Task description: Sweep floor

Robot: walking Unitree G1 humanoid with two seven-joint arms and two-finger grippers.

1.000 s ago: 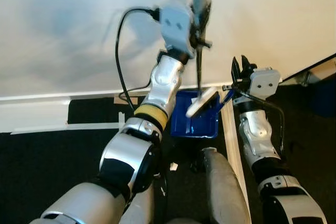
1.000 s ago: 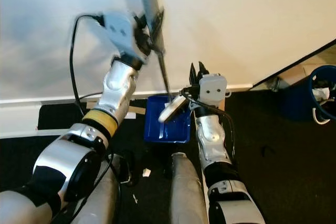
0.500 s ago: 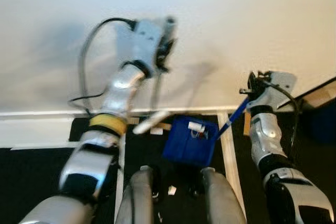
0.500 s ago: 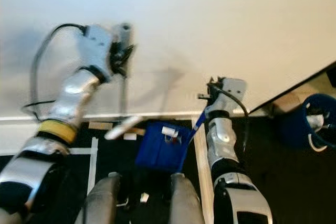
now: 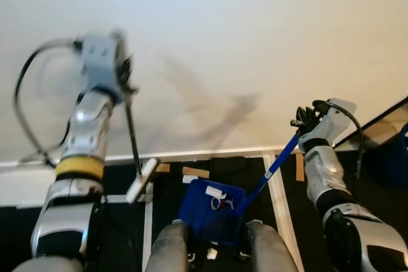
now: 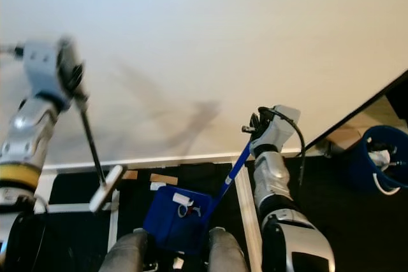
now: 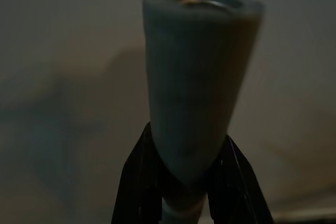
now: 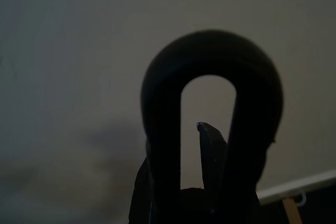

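Observation:
My left gripper (image 5: 125, 76) is raised high against the wall, shut on the grey handle (image 7: 194, 77) of a small broom. Its thin dark stick (image 5: 132, 144) hangs down to a white brush head (image 5: 141, 181) just above the dark floor, left of the dustpan. My right gripper (image 5: 303, 119) is shut on the black loop (image 8: 210, 66) at the top of the dustpan's long blue handle (image 5: 271, 170). The blue dustpan (image 5: 197, 211) sits tilted by my legs with small white scraps (image 5: 215, 193) in it.
A white wall and baseboard (image 5: 210, 154) stand straight ahead. A pale strip (image 5: 278, 205) and white tape lines cross the dark floor; brown tape pieces (image 5: 195, 172) lie by the wall. A blue bin (image 6: 381, 165) stands at far right. My grey legs (image 5: 169, 250) frame the dustpan.
The view has tilted upward. My left arm swung the broom out of the dustpan to the left. My right gripper rose with the handle and the dustpan came nearer my legs.

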